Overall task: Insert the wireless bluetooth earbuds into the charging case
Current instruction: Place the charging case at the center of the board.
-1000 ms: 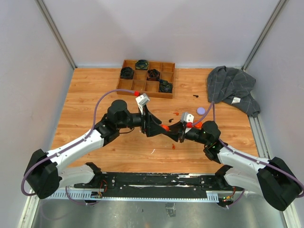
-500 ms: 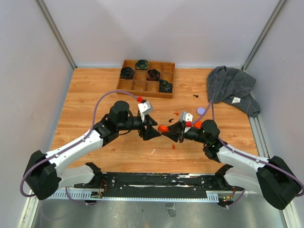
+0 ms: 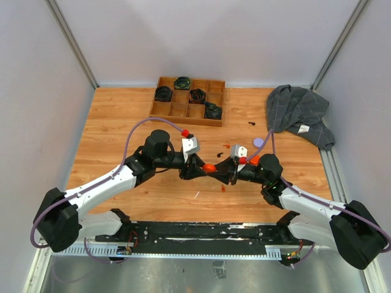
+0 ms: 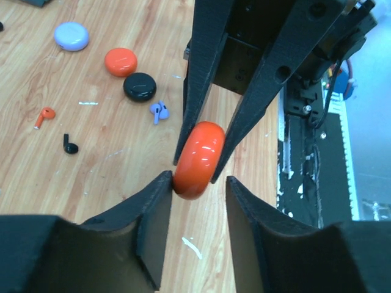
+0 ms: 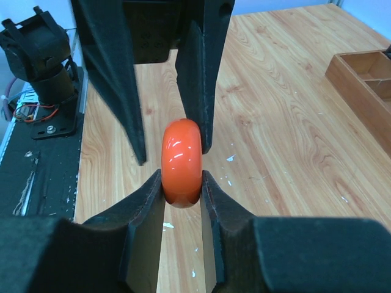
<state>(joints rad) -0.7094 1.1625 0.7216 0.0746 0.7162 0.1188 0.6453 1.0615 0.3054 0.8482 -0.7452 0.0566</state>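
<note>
An orange-red round charging case (image 5: 181,162) stands on edge above the table, with my right gripper (image 5: 182,174) shut on its flat faces. From the opposite side my left gripper (image 4: 198,179) straddles the same case (image 4: 198,160). Its left finger touches the rim and a gap remains at its right finger, so it is open. Both grippers meet at mid-table around the case (image 3: 209,166). On the wood lie five earbuds: two orange ones (image 4: 44,115), two black ones (image 4: 70,146) and a lavender one (image 4: 158,111).
Three more cases lie on the table: lavender (image 4: 71,35), orange (image 4: 120,61) and black (image 4: 140,86). A wooden compartment tray (image 3: 160,111) with dark bundles stands at the back. A grey cloth (image 3: 299,113) is bunched at the back right.
My left gripper's jaws have narrowed around the orange case and its wrist has shifted slightly toward it. The right gripper has held the case still.
</note>
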